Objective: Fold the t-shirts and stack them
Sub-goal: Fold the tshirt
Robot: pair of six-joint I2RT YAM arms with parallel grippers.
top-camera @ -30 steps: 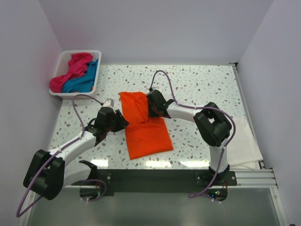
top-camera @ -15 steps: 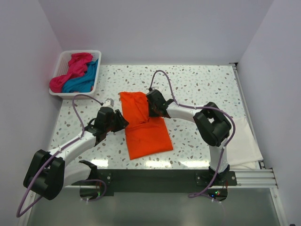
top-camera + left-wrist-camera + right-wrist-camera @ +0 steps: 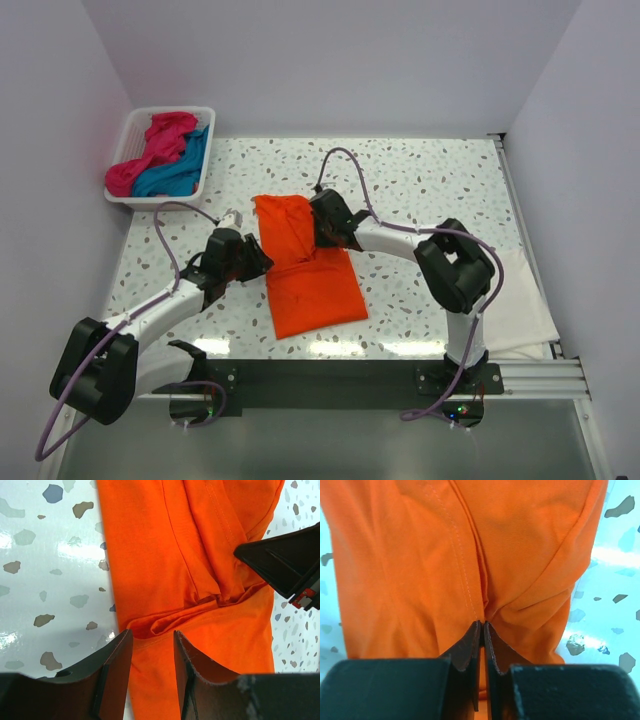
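Observation:
The bright orange t-shirt [image 3: 305, 270] lies partly folded on the speckled table, its upper part narrower and bunched at the middle. My right gripper [image 3: 318, 236] is shut on a fold of the orange shirt [image 3: 420, 555] at its right side; the tips [image 3: 483, 625] pinch the cloth. My left gripper [image 3: 262, 262] is open at the shirt's left edge, with orange cloth [image 3: 165, 555] between and beyond its fingers [image 3: 117, 665]. The magenta-pink shirt [image 3: 150, 150] and the teal-blue shirt [image 3: 178, 172] lie crumpled in the basket.
The white slatted basket [image 3: 128, 128] stands at the table's far left corner. A white sheet [image 3: 525, 300] lies over the table's right edge. Walls close in at the left, back and right. The right gripper's black finger [image 3: 285, 560] shows in the left wrist view.

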